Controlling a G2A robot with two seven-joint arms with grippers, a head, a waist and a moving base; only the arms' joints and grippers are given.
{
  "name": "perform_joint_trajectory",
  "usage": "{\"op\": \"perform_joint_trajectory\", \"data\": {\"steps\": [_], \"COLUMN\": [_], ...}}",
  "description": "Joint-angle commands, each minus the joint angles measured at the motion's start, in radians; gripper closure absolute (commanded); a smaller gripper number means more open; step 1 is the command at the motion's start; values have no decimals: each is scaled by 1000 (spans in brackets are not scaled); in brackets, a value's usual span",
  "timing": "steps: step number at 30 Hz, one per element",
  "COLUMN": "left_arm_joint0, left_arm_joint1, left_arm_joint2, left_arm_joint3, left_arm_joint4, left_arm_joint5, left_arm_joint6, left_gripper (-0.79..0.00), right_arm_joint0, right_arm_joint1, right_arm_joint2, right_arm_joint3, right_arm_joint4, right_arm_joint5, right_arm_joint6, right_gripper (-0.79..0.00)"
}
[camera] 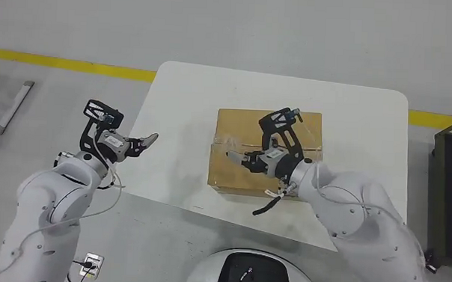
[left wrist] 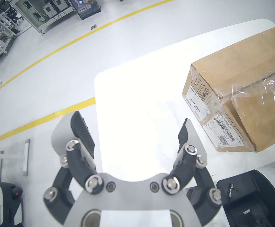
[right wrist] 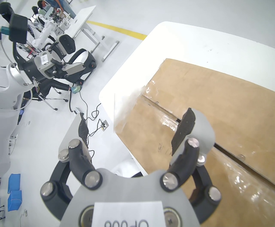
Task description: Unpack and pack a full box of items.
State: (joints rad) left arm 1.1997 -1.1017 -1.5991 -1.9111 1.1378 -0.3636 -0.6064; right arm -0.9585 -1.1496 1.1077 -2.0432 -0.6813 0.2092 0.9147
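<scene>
The brown box sat shut near the middle of the white table, with clear tape along its top seam. The right gripper hung over the box top by the seam, its 2 fingers spread wide, holding nothing. The left gripper was open and empty too, over the table's left edge, well apart from the box.

Top view: from above the arms, looking straight down, far enough back to take in most of the table — box just toward 3 o'clock of centre. Left wrist: behind the left gripper, out at 9 o'clock, facing about 1, box well off. Right wrist: behind the right gripper, close over the box top, facing 9. Shared by all three — box and table.
</scene>
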Motion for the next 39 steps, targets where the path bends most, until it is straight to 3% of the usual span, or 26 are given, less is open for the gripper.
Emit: {"op": "perform_joint_trajectory", "data": {"steps": [1, 3, 4, 5, 6, 21, 39], "left_arm_joint0": [2, 5, 6, 7, 8, 6, 20], "left_arm_joint1": [1, 3, 3, 4, 4, 11, 20], "left_arm_joint2": [-1, -3, -4, -5, -5, 5, -5], "left_arm_joint3": [-1, 0, 0, -1, -1, -11, -7], "left_arm_joint4": [0, -1, -1, -1, -1, -34, -61], "left_arm_joint5": [-3, -5, -5, -4, -3, -21, -1], "left_arm_joint6": [1, 2, 2, 3, 4, -9, -12], "left_gripper": [-785, -785, -785, -785, -785, -785, -785], "right_arm_joint0": [27, 47, 53, 59, 64, 79, 255], "right_arm_joint1": [-8, -14, -16, -19, -21, -34, -89], "right_arm_joint2": [-37, -63, -70, -77, -82, -52, -145], "right_arm_joint3": [33, 54, 59, 67, 73, 88, 266], "right_arm_joint4": [-10, -21, -24, -23, -22, 49, 256], "right_arm_joint5": [32, 58, 63, 74, 82, 117, 76], "right_arm_joint6": [-4, -4, -5, -4, -5, -18, -68], "right_gripper": [-443, -225, -151, -12, 0, 0, 0]}}
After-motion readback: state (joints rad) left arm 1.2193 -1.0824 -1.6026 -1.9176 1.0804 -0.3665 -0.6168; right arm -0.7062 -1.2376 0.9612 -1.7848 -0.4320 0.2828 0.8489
